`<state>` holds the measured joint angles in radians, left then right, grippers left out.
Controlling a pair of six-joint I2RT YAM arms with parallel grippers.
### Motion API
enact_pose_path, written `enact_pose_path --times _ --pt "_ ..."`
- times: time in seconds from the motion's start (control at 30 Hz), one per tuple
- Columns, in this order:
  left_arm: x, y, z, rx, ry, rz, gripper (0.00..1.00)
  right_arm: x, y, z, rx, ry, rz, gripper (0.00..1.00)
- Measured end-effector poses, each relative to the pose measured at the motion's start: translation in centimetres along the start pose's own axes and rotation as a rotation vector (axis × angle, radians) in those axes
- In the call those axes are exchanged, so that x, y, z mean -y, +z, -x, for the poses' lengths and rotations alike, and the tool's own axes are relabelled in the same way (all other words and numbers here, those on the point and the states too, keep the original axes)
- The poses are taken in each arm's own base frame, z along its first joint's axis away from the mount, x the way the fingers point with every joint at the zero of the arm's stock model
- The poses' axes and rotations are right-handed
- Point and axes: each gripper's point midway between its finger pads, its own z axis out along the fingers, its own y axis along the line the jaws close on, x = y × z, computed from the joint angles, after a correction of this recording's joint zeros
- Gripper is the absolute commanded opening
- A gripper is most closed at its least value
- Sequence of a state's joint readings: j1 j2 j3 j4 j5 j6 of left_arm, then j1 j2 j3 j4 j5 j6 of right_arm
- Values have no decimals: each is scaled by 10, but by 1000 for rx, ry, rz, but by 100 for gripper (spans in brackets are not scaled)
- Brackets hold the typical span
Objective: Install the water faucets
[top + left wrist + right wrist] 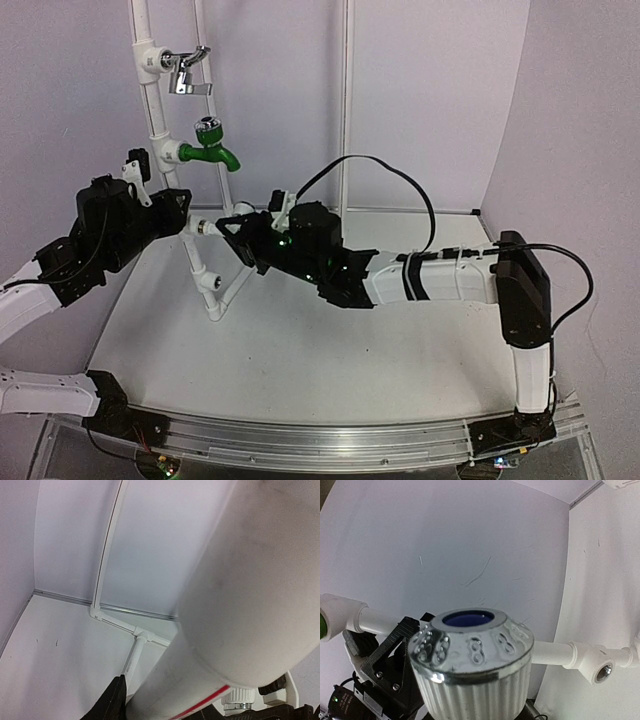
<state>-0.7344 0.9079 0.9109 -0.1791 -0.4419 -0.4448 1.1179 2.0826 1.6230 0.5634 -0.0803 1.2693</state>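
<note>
Right jaws: the right gripper [232, 227] is clamped on the water faucet [470, 650]. The tap hides the fingers in the wrist view.
Left jaws: the left gripper [172, 215] is drawn in round the white pipe [240, 605], which fills its wrist view. One dark finger [116, 700] shows beside the pipe. I read this as a bracing hold.
Faucet location: between the two grippers and just beside the pipe, above the table [300, 350]. From overhead white parts of it show; the rest is under the right gripper.
Faucet heading: in the right wrist view the chrome knob's blue-centred crown faces up and tips slightly toward the camera, with the ribbed white skirt below. The spout is not visible.
Long axis: judged to lie roughly level, running from the right jaws toward the pipe. I cannot confirm this, as the body is partly hidden.
Nearby port: an open threaded tee [594, 661] sits further along the pipe, apart from the faucet.
Already fitted: the green tap [210, 150] and the chrome lever tap [185, 72] sit higher on the frame.
Step in hand (judgement): seating the faucet's thread in a pipe port.
How to do it well: square the thread axis to the port before turning. Let the left arm hold the pipe steady. Start with light pressure to avoid cross-threading. Finish with the spout pointing down.
</note>
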Motion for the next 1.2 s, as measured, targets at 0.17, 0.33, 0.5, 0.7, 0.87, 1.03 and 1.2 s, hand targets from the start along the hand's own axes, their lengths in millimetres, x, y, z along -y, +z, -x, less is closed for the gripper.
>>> enact_pose_path --times 0.17,0.33,0.5,0.7,0.87,1.03,1.2 --pt "1 -1 -1 11 0 -2 0 0 -2 -1 -7 106 -16 0" --pt "1 -2 -2 28 1 -7 0 1 -3 -2 -18 214 -32 0" --pt "1 -3 -1 43 4 -9 0 2 -3 -4 -28 329 -36 0" --pt "-1 -5 -1 59 5 -10 0 1 -3 -5 -49 440 -45 0" --pt "-2 -7 0 76 5 -13 0 0 -2 -5 -79 530 -61 0" --pt "-3 -10 0 87 11 -19 0 0 -2 -4 -99 614 -75 0" --pt "-2 -9 -1 83 16 -20 0 1 -3 0 -102 661 -79 29"
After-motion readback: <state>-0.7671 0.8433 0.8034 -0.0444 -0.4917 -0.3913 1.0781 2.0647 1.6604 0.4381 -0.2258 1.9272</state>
